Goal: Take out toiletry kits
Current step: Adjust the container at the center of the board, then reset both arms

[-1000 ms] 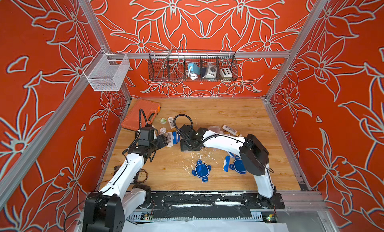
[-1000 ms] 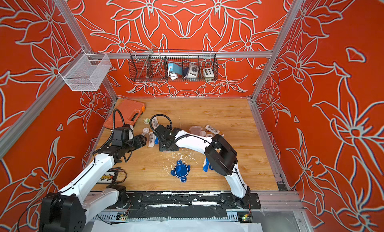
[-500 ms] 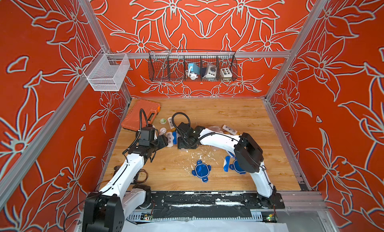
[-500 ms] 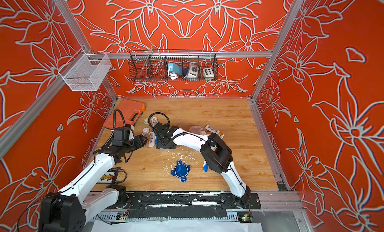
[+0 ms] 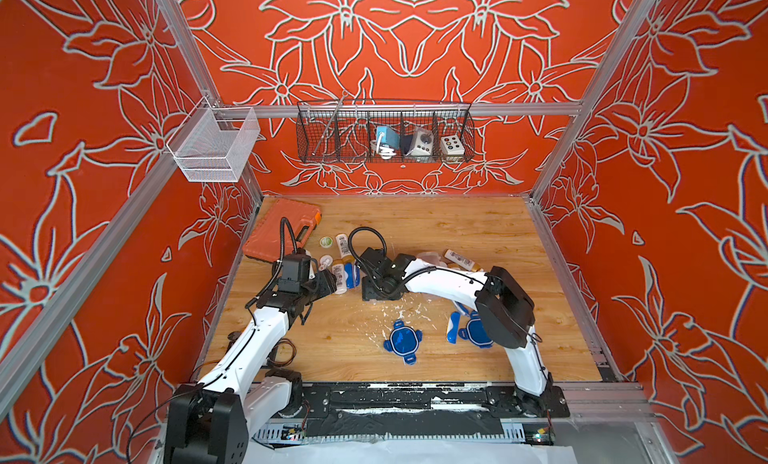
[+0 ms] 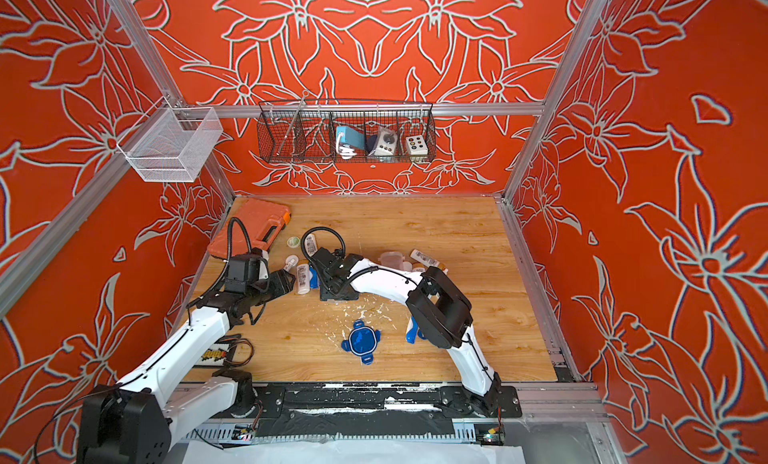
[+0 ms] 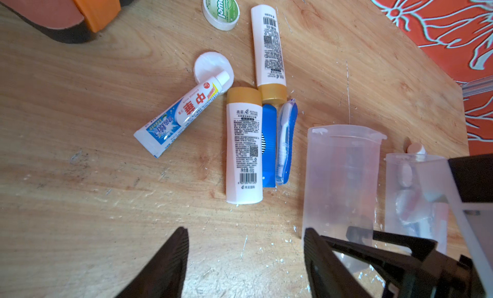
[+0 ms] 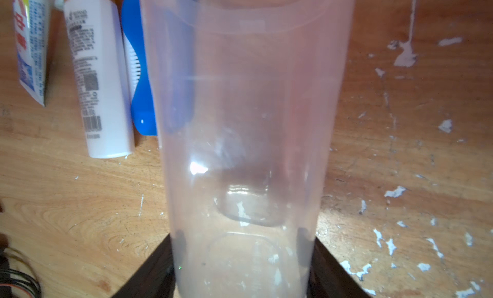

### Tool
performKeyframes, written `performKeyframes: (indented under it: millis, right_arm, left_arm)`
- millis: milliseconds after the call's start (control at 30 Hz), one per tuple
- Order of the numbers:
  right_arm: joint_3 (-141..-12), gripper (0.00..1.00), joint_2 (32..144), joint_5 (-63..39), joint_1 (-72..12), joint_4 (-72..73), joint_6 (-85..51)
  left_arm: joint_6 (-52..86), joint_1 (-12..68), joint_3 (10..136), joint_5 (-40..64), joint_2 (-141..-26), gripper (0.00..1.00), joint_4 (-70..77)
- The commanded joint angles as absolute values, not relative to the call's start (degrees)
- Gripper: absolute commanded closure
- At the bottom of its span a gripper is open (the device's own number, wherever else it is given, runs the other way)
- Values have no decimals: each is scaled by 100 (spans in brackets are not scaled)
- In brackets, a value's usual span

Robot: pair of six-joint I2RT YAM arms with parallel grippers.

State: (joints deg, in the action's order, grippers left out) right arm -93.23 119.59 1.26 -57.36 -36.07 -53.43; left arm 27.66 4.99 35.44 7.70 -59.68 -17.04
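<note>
Barely shifted since earlier, right end effector (image 8: 242, 243) clamps a clear jar (image 8: 248, 110) while left end effector (image 7: 245, 230) gapes empty near the "Towel"-labelled tin (image 7: 221, 8).

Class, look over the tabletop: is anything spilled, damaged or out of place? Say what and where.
White flecks litter the wooden table around the clear jar in the right gripper, as if the surface were chipping. Two blue lids lie loose nearer the robot's base.

2 gold-capped white bottles (image 7: 244, 150), a toothpaste tube (image 7: 184, 115), blue toothbrush (image 7: 285, 142) and green-topped tin (image 7: 221, 9) lie flat, close together.
</note>
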Motion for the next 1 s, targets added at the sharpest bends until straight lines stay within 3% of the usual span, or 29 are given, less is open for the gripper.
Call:
performKeyframes:
  millis: [0,100,367,600,700,767,833,900,967]
  right_arm:
    - [-9219,20,11792,207,-5722,-3651,-5349]
    - [-9094,2,11590,308,-5722,-3608,-5290]
    - [-8621,2,10437,987,-5704,-3779,-4901]
    - [-7462,2,8127,1677,-5185,-3388,-3988]
    - [-6838,2,6977,2315,-4588,-3483,-3695]
    - [-6153,2,6226,2776,-4283,-2885,-3074]
    - [-5246,3,5583,3321,-4223,-1852,-1920]
    - [-4209,2,4919,4196,-4168,-509,-1142]
    - [-3656,2,4516,4032,-3625,32,-1045]
  left_arm:
    - [2703,545,3487,705,-5874,35,-1685]
    - [2706,554,3481,670,-5897,35,-1696]
    - [2758,562,3558,544,-5709,29,-1771]
    - [2911,562,4080,457,-5147,21,-1325]
    - [2882,563,4492,-233,-5134,17,-1084]
    - [2625,563,4812,-823,-5308,16,-857]
    - [2346,562,4742,-1032,-5474,1,-139]
    - [1816,569,4482,-1164,-5541,1,723]
    - [1446,571,4049,-1761,-5531,1,1581]
